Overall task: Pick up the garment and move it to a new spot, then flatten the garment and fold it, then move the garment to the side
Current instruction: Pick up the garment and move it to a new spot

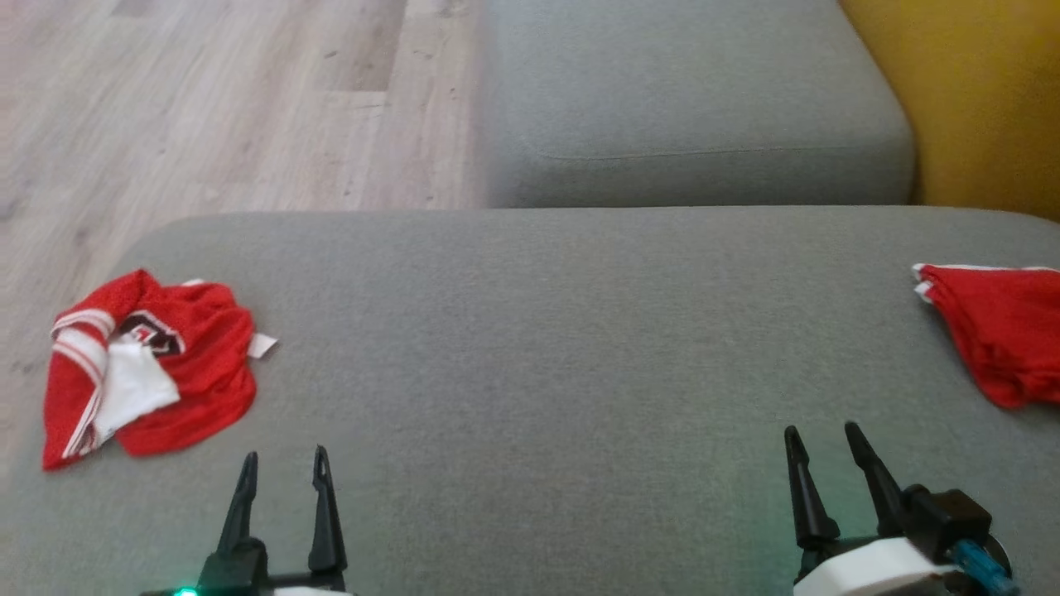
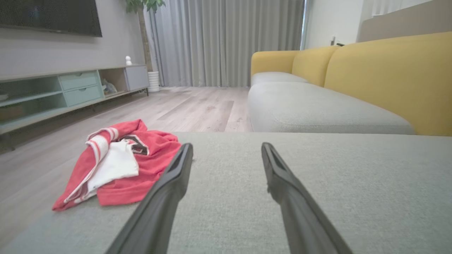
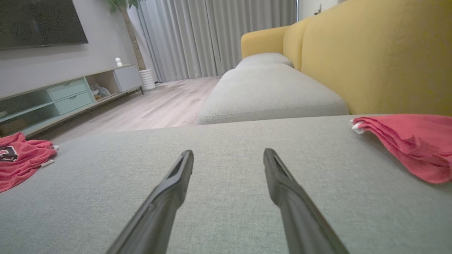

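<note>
A crumpled red garment [image 1: 157, 364] with white trim and a dark patch lies at the left end of the grey cushion [image 1: 546, 348]; it also appears left of my fingers in the left wrist view [image 2: 116, 165] and at the far left of the right wrist view [image 3: 19, 158]. A second red garment [image 1: 998, 327], folded, lies at the cushion's right edge [image 3: 409, 144]. My left gripper [image 1: 283, 465] stands open just below and right of the crumpled garment, holding nothing. My right gripper [image 1: 820, 439] is open too, left of and below the folded one.
A second grey seat cushion [image 1: 696, 108] lies beyond this one, with the yellow sofa back [image 1: 961, 91] to the right. Wood floor [image 1: 207, 99] runs past the cushion's left edge. A low TV cabinet [image 2: 70, 91] and grey curtains [image 2: 226, 42] stand far off.
</note>
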{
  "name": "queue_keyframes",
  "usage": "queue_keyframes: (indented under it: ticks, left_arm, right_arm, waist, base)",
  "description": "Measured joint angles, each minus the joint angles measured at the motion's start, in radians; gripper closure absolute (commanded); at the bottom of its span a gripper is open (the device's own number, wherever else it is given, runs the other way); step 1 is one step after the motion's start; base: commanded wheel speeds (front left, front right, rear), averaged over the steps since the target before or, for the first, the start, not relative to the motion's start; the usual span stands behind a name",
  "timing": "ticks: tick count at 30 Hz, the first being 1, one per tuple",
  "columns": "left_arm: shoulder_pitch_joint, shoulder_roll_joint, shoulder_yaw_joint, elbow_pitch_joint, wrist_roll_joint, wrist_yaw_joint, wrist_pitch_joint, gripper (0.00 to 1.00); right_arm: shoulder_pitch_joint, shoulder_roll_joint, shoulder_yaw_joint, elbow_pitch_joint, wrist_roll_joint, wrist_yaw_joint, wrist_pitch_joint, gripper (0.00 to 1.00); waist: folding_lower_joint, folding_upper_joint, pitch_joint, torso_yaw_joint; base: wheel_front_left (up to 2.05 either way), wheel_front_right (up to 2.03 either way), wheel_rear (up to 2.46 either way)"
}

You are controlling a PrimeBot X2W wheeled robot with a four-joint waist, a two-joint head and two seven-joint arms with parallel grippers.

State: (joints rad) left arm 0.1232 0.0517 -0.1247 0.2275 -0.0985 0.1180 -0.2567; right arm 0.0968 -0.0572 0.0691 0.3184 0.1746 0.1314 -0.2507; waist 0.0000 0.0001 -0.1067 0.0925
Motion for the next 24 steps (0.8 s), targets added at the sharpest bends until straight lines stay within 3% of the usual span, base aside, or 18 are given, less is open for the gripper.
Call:
queue_keyframes:
  ticks: [7, 20, 24]
  left_arm:
    - [0.000, 0.000, 0.039, -0.020, 0.000, 0.006, 0.000, 0.00]
    - [-0.002, 0.000, 0.097, -0.053, 0.000, 0.014, 0.000, 0.00]
    - [-0.034, -0.001, 0.126, -0.057, 0.000, 0.012, 0.000, 0.00]
  right_arm:
    - [-0.004, 0.005, 0.016, -0.002, 0.000, 0.000, 0.000, 0.00]
    - [-0.074, 0.011, 0.044, 0.000, 0.000, 0.000, 0.000, 0.00]
    - [-0.095, 0.009, 0.044, -0.001, -0.013, 0.000, 0.000, 0.00]
  waist:
    - [0.0000, 0.0000, 0.023, 0.083]
    - [0.0000, 0.0000, 0.085, 0.322]
    - [0.0000, 0.0000, 0.129, 0.367]
  base:
    - [0.00, 0.00, 0.00]
    - [0.00, 0.00, 0.00]
    - [0.00, 0.00, 0.00]
